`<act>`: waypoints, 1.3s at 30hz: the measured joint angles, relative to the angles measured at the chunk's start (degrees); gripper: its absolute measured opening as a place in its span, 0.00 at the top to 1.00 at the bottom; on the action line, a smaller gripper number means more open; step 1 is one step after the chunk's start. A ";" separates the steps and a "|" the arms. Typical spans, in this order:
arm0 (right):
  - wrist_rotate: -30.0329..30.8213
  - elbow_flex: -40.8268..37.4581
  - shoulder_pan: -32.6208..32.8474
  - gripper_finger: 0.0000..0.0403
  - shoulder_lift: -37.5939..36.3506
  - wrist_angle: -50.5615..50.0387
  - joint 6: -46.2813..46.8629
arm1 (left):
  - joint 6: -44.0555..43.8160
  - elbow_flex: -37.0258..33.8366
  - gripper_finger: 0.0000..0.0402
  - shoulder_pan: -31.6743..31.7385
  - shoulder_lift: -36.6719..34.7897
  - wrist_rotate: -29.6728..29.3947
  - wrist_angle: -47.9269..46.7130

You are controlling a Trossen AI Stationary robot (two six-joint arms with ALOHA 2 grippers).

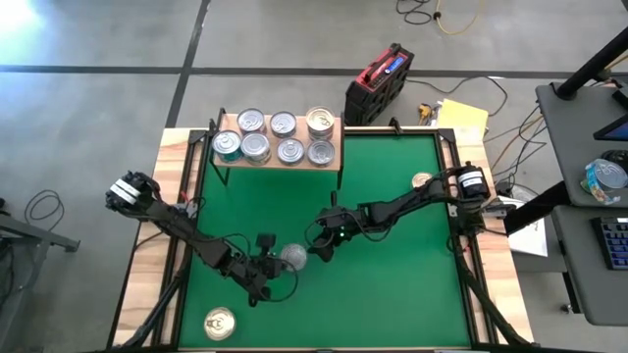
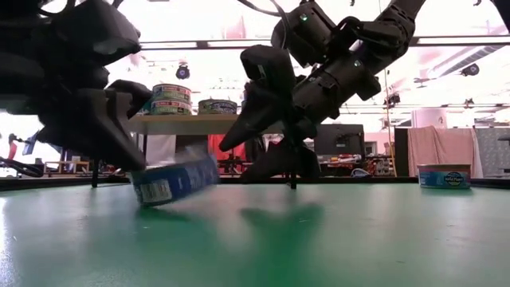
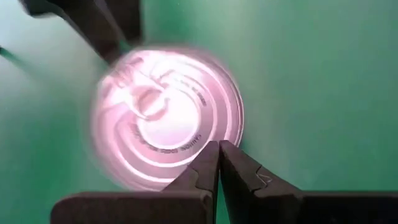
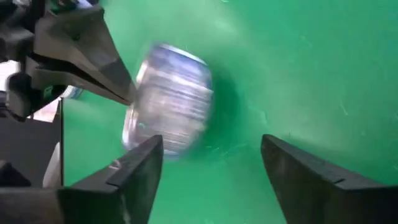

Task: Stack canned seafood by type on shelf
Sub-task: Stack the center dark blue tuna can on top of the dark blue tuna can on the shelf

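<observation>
Right gripper hangs over mid-mat with its fingers spread wide and nothing between them, and just beside it a silver-topped tin sits tipped on edge on the green mat, blurred, apparently rocking. Left gripper is right against that tin, fingers clenched tight together, empty, tips at the rim. The shelf at the mat's far edge carries seven tins; a gold-topped tin waits near the front edge. Best play: let the tin settle flat, then come down squarely across its sides, left fingertips steadying without pushing.
</observation>
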 joint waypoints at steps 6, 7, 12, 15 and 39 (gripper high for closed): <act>1.05 0.00 0.04 0.26 0.75 2.44 0.57 | -0.42 -0.46 1.00 -0.06 0.62 1.55 -0.63; 1.05 0.00 0.04 0.25 0.85 3.02 0.48 | -0.63 -0.55 1.00 -0.06 0.61 1.43 -0.53; 1.70 0.00 0.56 0.21 0.85 4.93 -4.33 | -1.06 -0.92 1.00 -0.06 0.69 1.35 -0.50; 1.66 0.00 1.24 0.19 0.85 5.27 -6.15 | -1.05 -0.92 1.00 -0.06 0.71 1.28 -0.60; 15.50 0.02 9.69 0.40 -4.54 -11.41 -7.00 | 1.30 2.65 1.00 -1.64 -4.26 1.43 -5.37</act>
